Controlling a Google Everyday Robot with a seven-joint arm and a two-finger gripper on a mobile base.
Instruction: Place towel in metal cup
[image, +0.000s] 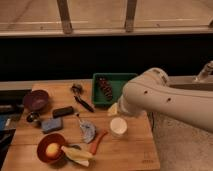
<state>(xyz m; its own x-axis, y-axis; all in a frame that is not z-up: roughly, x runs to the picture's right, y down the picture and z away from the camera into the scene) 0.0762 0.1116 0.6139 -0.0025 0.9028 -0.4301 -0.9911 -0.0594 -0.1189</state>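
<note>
The towel (88, 131) is a small crumpled grey-blue cloth lying on the wooden table (125, 155), left of a white cup (118, 126). The metal cup (33, 118) is small and shiny and stands near the table's left edge, below a purple bowl (36, 100). My big white arm (165, 100) reaches in from the right. My gripper is at its lower left end, just above the white cup, where only a pale tip (113, 110) shows past the arm's housing. It is well to the right of the metal cup and holds nothing that I can see.
A green tray (121, 78) with a brown item (105, 88) sits at the back. A black-handled tool (80, 98), a black block (63, 111), a blue sponge (51, 124), a red bowl with a yellow fruit (52, 149), a banana (76, 154) and an orange carrot (97, 142) crowd the table.
</note>
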